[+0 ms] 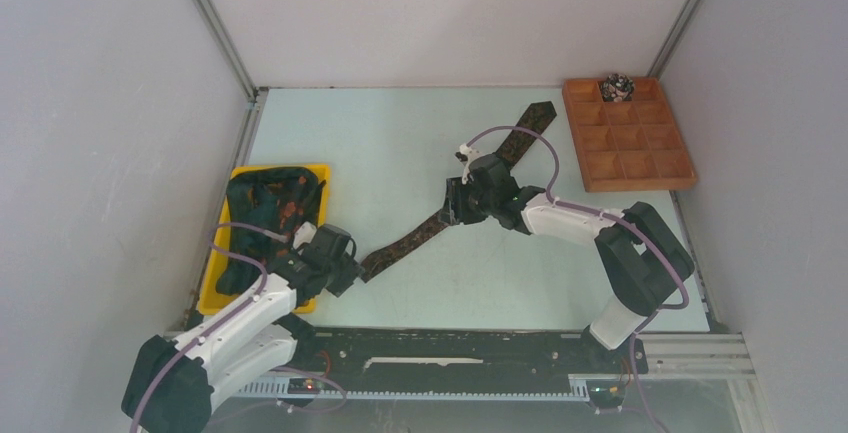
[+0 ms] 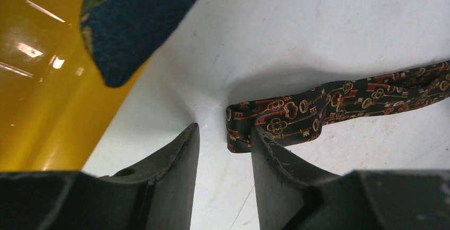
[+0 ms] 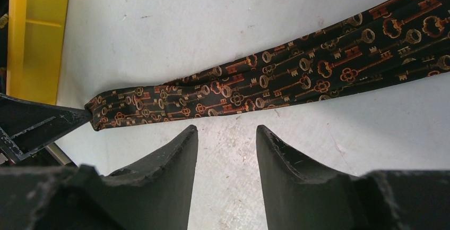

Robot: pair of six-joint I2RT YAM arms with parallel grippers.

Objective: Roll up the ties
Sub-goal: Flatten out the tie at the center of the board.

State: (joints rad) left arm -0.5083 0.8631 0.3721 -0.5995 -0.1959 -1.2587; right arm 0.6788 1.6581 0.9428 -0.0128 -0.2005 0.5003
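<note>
A dark tie (image 1: 404, 240) with orange-brown keys lies diagonally across the table, its wide end (image 1: 530, 121) toward the wooden tray. My left gripper (image 1: 352, 271) is at its narrow near end. In the left wrist view that end (image 2: 240, 129) is folded back and lies against the right fingertip (image 2: 260, 139); the left gripper (image 2: 223, 134) is open, with bare table in the gap. My right gripper (image 1: 448, 203) hovers over the tie's middle. In the right wrist view it (image 3: 227, 134) is open, and the tie (image 3: 265, 84) runs just beyond its tips.
A yellow tray (image 1: 312, 171) at the left holds more dark ties (image 1: 262, 208); a blue-green one (image 2: 138, 17) hangs over its edge (image 2: 42, 108). A wooden compartment tray (image 1: 630, 185) at the back right holds one small patterned coil (image 1: 617, 85). Walls close in on three sides.
</note>
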